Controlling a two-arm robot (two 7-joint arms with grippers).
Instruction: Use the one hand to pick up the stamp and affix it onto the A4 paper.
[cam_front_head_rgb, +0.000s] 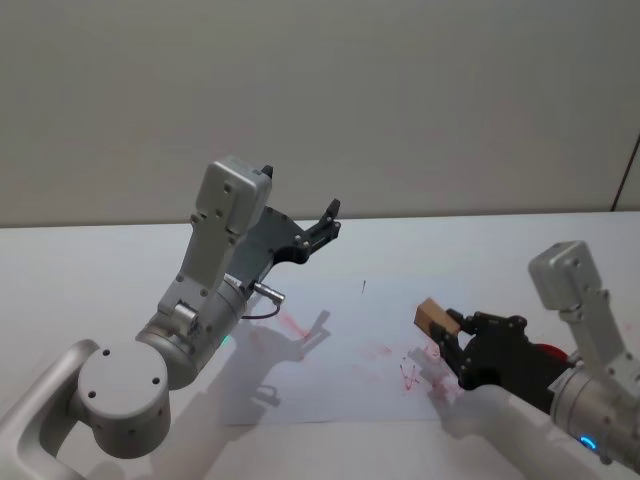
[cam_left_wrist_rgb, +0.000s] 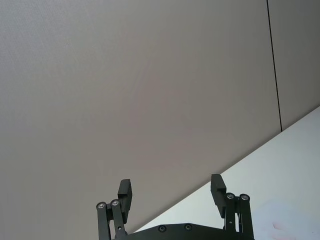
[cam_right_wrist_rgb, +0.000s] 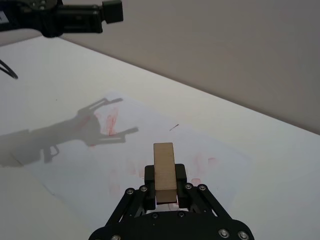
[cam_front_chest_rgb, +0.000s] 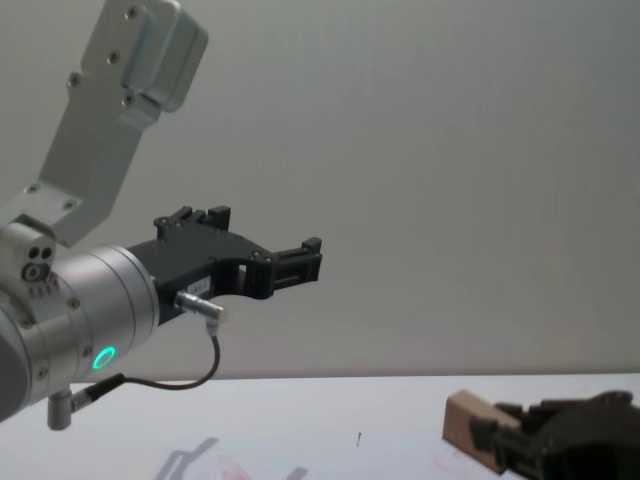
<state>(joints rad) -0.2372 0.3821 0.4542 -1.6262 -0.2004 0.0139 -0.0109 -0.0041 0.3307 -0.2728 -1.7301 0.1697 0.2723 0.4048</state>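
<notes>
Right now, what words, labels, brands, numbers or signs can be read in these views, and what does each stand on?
No text can be read in any view.
Pale patch, perhaps a label, on the left end effector: too small to read.
Red marks on the A4 paper: smudges, no legible letters.
Stamp in the right end effector: bare wood, no print showing.

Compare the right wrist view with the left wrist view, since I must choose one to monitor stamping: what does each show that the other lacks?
Right wrist view: the all-black right end effector shut on the light-brown wooden block stamp, plus most of the pale A4 paper sheet with red smudges. Left wrist view: a thin black seam in the grey-beige wall. Both: the open left end effector, the white tabletop, that wall and at least a corner of the smudged paper.
</notes>
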